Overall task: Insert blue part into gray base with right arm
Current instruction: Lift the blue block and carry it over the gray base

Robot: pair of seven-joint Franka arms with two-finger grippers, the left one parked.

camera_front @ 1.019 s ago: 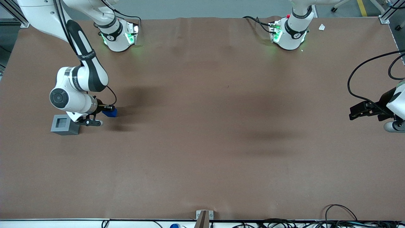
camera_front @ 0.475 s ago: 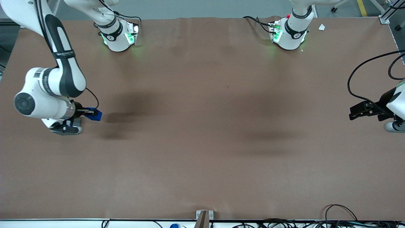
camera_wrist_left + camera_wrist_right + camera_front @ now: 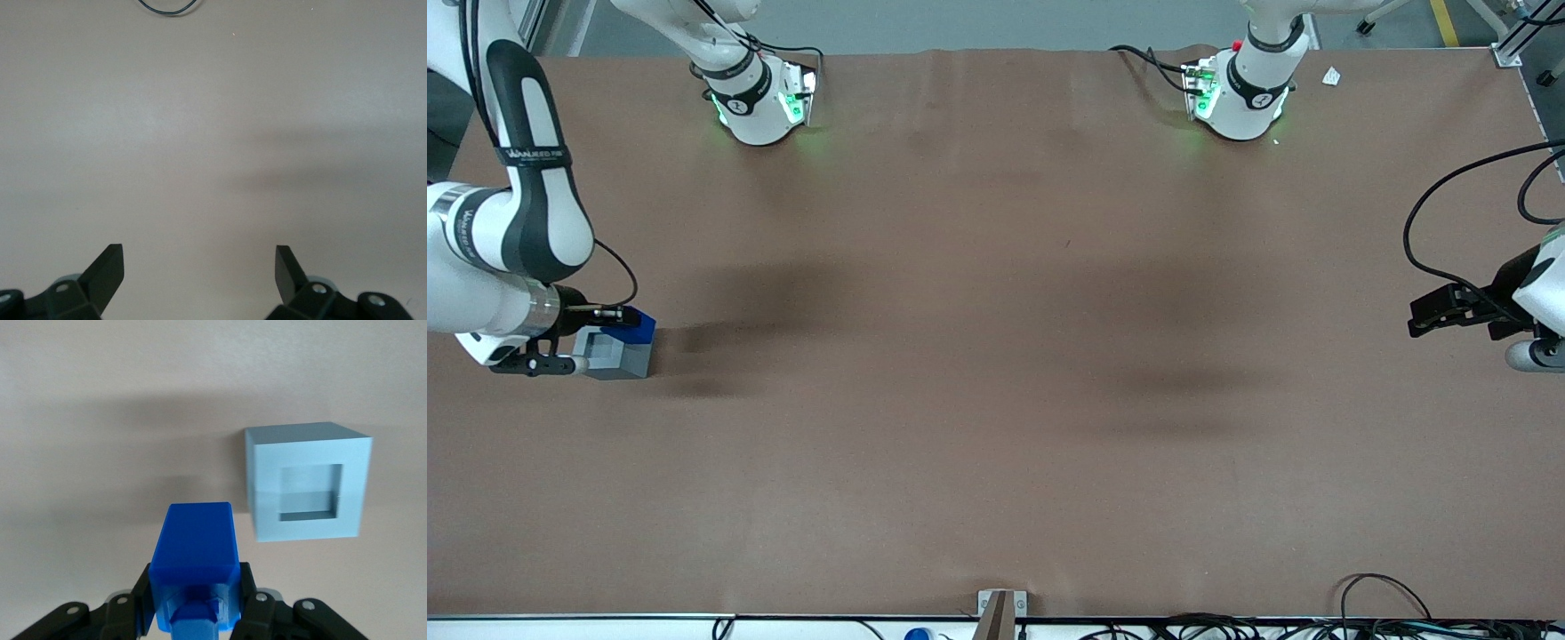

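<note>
The blue part point(image 3: 634, 324) is a bright-blue block held in my right gripper point(image 3: 618, 317), which is shut on it. In the front view the blue part hangs over the upper edge of the gray base point(image 3: 615, 355), a gray cube standing at the working arm's end of the table. In the right wrist view the blue part point(image 3: 195, 555) sits between the black fingers point(image 3: 259, 605), with its narrower stub toward the camera. The gray base point(image 3: 307, 481) lies beside it there, its square socket open and empty. The blue part is above the table, not in the socket.
The brown table mat point(image 3: 996, 356) spreads around the base. The two arm pedestals point(image 3: 760, 98) stand at the table's far edge from the front camera. Cables point(image 3: 1387, 613) lie along the near edge toward the parked arm's end.
My right arm has carried the blue part sideways toward the working arm's end of the table. The gray base, covered by the wrist half a second ago, shows again with the blue part over its edge.
</note>
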